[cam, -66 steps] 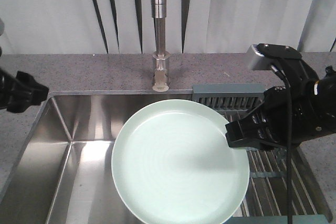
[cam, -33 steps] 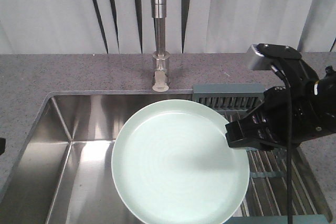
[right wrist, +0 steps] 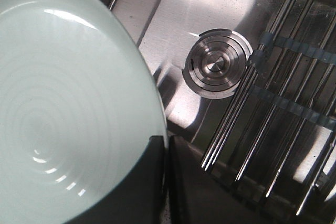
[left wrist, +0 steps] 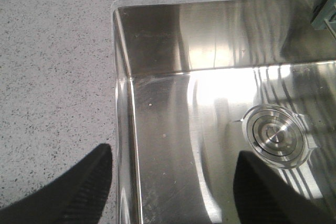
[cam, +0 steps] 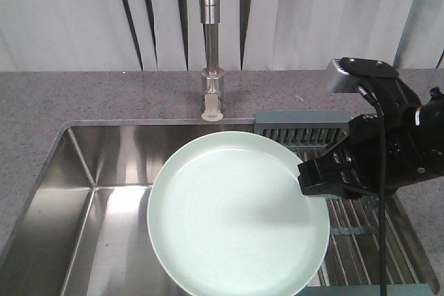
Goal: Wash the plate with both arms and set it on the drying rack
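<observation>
Left side, front view: the grey speckled counter point(cam: 83, 95) beside the sink point(cam: 104, 171) carries no arm. One second ago the left claw stood over this counter edge. Half a second ago only a sliver showed at the frame border. It is now out of the front view.

Left wrist view: the left claw point(left wrist: 173, 192) is spread wide with nothing between its fingers point(left wrist: 79, 192). One finger is over the counter, the other over the basin. The round steel drain point(left wrist: 275, 136) lies to the right of them.

Centre: the faucet point(cam: 210, 32) stands upright behind the sink.

The plate point(cam: 236, 213) is held tilted, its face toward the front camera, over the right part of the basin. Its position is unchanged from both earlier frames.

Right side: the right claw point(cam: 326, 178) pinches the plate's right rim, one finger above the face and one below, as the right wrist view confirms. Its pose is unchanged.

The drying rack point(cam: 300, 128) sits beneath and behind this claw, its rods spanning the sink's right end.
</observation>
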{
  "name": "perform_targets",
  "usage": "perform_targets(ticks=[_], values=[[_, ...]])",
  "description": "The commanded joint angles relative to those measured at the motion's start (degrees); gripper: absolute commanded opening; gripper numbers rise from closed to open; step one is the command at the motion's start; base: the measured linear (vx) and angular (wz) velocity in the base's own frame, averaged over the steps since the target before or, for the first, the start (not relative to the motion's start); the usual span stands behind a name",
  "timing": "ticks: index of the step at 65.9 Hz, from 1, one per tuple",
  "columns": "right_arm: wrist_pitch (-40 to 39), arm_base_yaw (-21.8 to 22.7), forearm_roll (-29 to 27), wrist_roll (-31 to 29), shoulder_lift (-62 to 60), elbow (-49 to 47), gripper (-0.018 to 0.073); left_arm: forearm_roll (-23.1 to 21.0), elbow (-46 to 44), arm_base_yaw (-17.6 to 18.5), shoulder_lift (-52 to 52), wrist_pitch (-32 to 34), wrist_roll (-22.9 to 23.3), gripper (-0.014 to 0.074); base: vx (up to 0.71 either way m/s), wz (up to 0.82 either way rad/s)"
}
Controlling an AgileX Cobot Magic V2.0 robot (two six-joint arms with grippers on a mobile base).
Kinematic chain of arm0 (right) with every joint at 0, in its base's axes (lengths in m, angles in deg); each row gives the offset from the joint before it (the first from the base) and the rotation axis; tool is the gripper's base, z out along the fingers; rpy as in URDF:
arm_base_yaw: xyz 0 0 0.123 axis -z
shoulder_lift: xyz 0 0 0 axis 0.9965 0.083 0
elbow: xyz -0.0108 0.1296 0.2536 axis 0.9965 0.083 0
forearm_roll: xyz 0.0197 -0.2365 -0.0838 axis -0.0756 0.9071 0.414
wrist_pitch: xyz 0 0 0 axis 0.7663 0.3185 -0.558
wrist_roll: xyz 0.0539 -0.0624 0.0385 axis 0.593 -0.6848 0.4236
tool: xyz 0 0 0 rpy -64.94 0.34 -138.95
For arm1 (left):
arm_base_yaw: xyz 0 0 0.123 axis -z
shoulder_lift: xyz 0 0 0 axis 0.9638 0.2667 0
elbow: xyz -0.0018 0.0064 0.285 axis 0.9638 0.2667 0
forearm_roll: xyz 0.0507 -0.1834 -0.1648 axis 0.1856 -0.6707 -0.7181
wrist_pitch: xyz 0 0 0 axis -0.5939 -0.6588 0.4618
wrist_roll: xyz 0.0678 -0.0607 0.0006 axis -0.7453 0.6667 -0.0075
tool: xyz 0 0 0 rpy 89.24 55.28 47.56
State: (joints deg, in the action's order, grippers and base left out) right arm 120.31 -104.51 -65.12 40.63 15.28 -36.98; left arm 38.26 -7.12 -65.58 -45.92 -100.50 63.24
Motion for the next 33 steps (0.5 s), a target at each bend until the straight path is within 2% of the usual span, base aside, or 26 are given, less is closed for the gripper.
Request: perform_targets(ticks=[1,25,33], values=[[-1.8,0.0,-1.7,-0.2,-1.6,-1.5,-0.0009,-0.2,-1.4,-0.2,0.1,3.6,0.5,0.0459,0.00,0.00],[-2.1,0.0,-1.6,-0.3,-1.6,-1.5,-0.0009,-0.2,-1.4,-0.2,0.1,3.6,0.5,0.0459,0.00,0.00],[-2.1,0.0,-0.1,-2.5,-1.6,-1.5,-0.0009,-0.2,-1.4,-0.2,0.1,3.6,0.5,0.0459,0.00,0.00]])
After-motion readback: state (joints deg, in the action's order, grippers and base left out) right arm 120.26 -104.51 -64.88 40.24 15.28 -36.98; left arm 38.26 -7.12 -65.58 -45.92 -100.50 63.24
